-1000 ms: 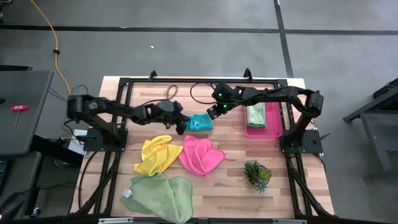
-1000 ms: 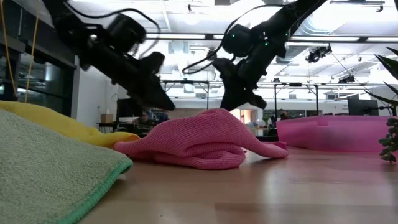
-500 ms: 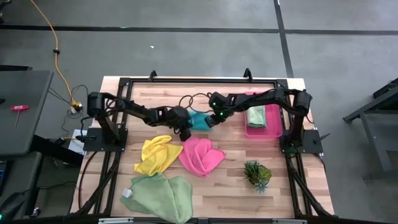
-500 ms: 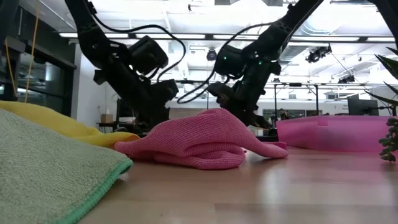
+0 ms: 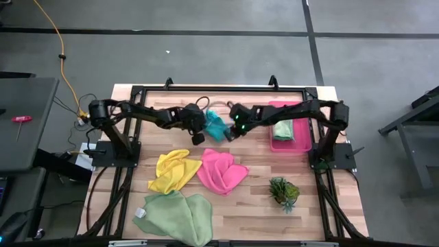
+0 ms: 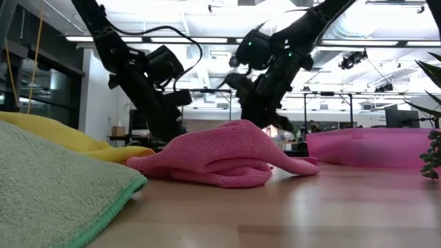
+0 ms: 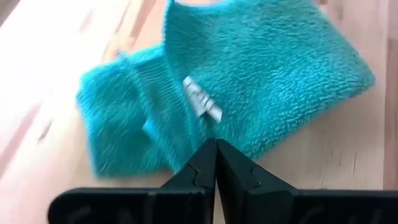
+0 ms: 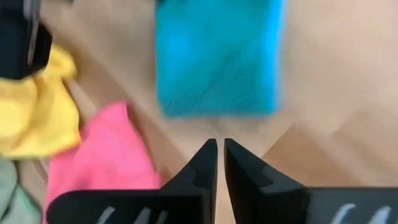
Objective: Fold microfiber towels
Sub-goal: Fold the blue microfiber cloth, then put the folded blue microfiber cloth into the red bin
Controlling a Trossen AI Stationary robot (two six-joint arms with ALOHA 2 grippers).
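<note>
The teal towel (image 5: 215, 125) lies rumpled on the table's far middle, a white tag (image 7: 202, 104) showing on it. My left gripper (image 5: 199, 137) is shut, with its tips (image 7: 216, 144) at the towel's left edge. Just right of the towel my right gripper (image 5: 229, 134) is shut over bare wood (image 8: 217, 143), with the towel (image 8: 217, 56) lying ahead of it. Nearer lie a yellow towel (image 5: 174, 170), a hot pink towel (image 5: 221, 171) and a pale green towel (image 5: 175, 214). A second pale green towel (image 5: 281, 127) rests folded in the pink tray (image 5: 299, 137). My left gripper's shut fingertips (image 7: 211, 155) slant down over the teal towel's edge (image 7: 186, 149), near its tag. I cannot tell whether they touch the cloth. The towel lies rumpled on the table.
A small spiky green plant (image 5: 283, 192) stands at the near right. The table's black frame (image 5: 206, 88) runs along its far edge. In the low view the pink towel (image 6: 227, 155) hides both sets of fingertips.
My left gripper has come down toward the teal towel and rolled about its own axis, staying shut. My right gripper has moved toward the table's near side and a little down. The teal towel has shifted slightly toward the far edge and now lies slanted.
</note>
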